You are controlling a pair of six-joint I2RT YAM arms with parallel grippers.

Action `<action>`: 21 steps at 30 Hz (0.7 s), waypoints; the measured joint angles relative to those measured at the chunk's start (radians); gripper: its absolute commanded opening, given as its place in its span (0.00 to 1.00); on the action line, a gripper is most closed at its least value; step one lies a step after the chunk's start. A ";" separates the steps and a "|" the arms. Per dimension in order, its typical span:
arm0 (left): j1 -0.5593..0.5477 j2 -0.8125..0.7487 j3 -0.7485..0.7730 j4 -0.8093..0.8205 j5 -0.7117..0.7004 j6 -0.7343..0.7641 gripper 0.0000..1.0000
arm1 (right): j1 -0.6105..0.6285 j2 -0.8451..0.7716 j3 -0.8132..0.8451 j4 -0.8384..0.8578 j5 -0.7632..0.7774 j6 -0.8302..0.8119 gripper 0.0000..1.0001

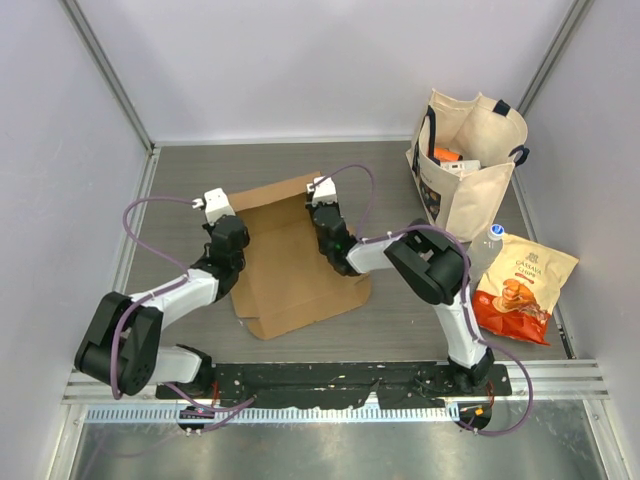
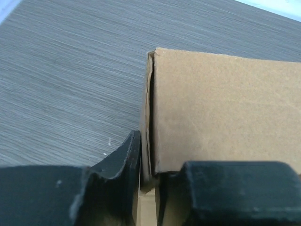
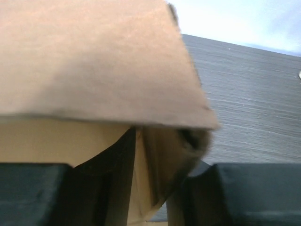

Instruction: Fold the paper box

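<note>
The overhead view alone shows the whole layout: the paper box (image 1: 285,260) lies at the centre of the desk (image 1: 200,170), a plain brown cardboard sheet mostly flat, with its edge at 12 o'clock raised. A cream tote bag (image 1: 465,165) stands at 2 o'clock and an orange snack bag (image 1: 520,285) lies at 4 o'clock. The left claw (image 1: 230,245) sits on the sheet's 9 o'clock edge and the right claw (image 1: 330,235) near its 1 o'clock corner; from above, both sets of fingertips are hidden under the claw bodies. The left wrist view supplies the detail: the left claw (image 2: 148,165) is pinching a doubled cardboard edge (image 2: 225,108), with the flap standing upright above the grey desk (image 2: 70,70). In the right wrist view the right claw (image 3: 127,188) is spread, with a fold of cardboard (image 3: 94,61) between and over its fingers. That view is blurred, and contact between the pads and the cardboard cannot be made out.
</note>
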State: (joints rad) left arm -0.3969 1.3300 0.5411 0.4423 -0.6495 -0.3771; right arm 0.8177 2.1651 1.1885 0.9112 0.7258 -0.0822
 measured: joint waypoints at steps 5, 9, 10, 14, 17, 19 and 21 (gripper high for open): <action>-0.013 -0.013 0.001 -0.018 0.042 -0.040 0.50 | -0.040 -0.123 -0.163 -0.084 -0.161 0.041 0.57; -0.017 -0.049 0.001 -0.042 0.084 -0.058 0.57 | -0.089 -0.231 -0.290 -0.111 -0.336 0.094 0.62; -0.017 -0.063 0.001 -0.048 0.091 -0.061 0.59 | -0.101 -0.257 -0.315 -0.114 -0.377 0.106 0.63; -0.017 -0.137 -0.002 -0.077 0.124 -0.071 0.61 | -0.150 -0.320 -0.370 -0.103 -0.495 0.135 0.63; -0.017 -0.170 -0.003 -0.099 0.132 -0.084 0.61 | -0.175 -0.321 -0.371 -0.097 -0.544 0.139 0.62; -0.017 -0.172 -0.003 -0.111 0.140 -0.089 0.60 | -0.179 -0.318 -0.365 -0.098 -0.566 0.138 0.61; -0.017 -0.172 -0.004 -0.127 0.150 -0.092 0.60 | -0.177 -0.304 -0.343 -0.100 -0.581 0.138 0.60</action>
State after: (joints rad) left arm -0.4141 1.1584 0.5369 0.3153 -0.4999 -0.4690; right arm 0.6407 1.8606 0.8459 0.8116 0.1448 0.0563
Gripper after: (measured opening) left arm 0.601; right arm 0.616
